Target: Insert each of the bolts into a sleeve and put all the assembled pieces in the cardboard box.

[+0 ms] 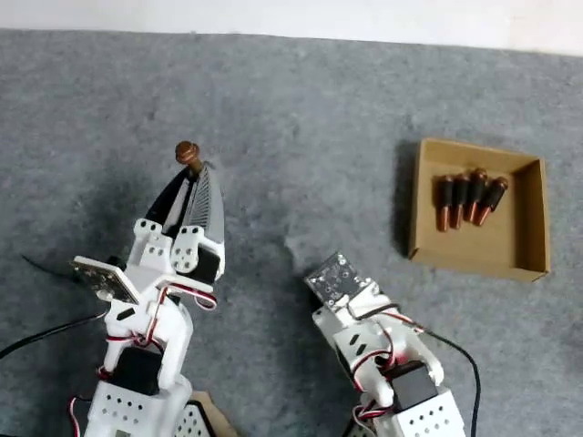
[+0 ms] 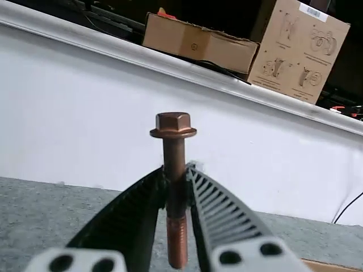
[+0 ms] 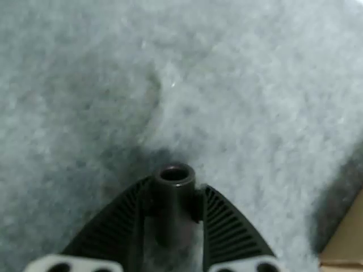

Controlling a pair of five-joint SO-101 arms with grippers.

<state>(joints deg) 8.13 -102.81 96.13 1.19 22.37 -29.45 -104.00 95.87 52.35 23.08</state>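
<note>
Above the mat (image 1: 301,137), the left gripper (image 2: 176,169) pinches the stiff, likely slippery bolt (image 2: 173,126) mid-shank, and the right gripper (image 3: 172,191) clamps the rigid sleeve (image 3: 174,179), bore clear.

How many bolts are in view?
5. Four sleeved bolts lie side by side in the box; one bolt is clamped in the left gripper. The right gripper holds an empty sleeve.
</note>
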